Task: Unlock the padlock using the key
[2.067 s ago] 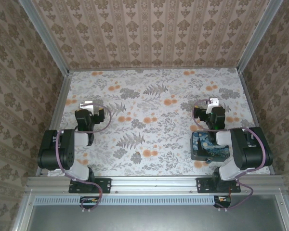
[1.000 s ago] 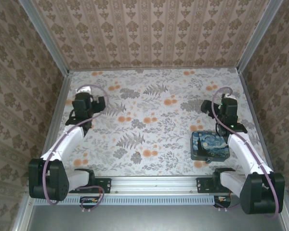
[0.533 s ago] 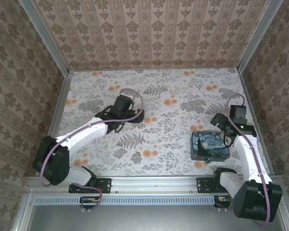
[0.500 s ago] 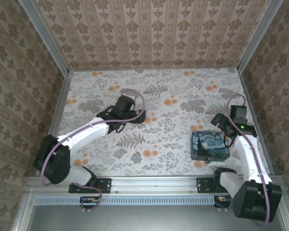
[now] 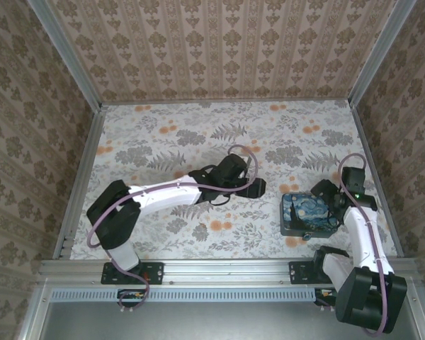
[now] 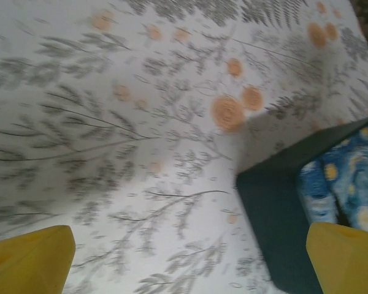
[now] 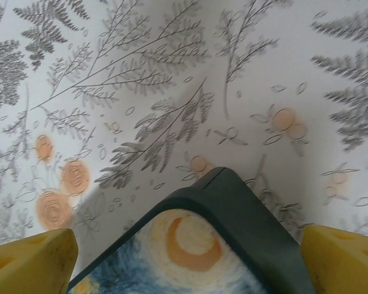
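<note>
Padlock, item sought: we cannot tell its whereabouts for certain, nor those of the key. We judge that the padlock most likely hangs on the front of the box (image 5: 308, 216), since both arms are directed at it. Box: rectangular and dark-sided, its top printed with a blue-and-yellow starry-night painting. It lies flat on the floral worktop (image 5: 219, 134) at the near right, close in front of the right arm's base. We take it to be closed, and we can make out a round catch or padlock at its front edge. Left fingers (image 6: 30, 257): yellow-tipped, standing wide apart and holding nothing. The arm is stretched across the worktop from the left, so that the box's dark side lies just ahead, nearer one finger and apart from it. We read this as an approach to the box's left side, either to steady it or to reach the padlock. Right fingers (image 7: 34, 260): likewise wide apart and empty, poised over the far right corner of the box. The corner lies between them, with no contact that we can see. We judge this placement a straddle, ready to close over the corner or rim. Stage: in our judgement the padlock must be unlocked first, and the unlocking itself is not yet begun. Risk noted: a pinch on one corner alone could slide or twist the box rather than steady it.
</note>
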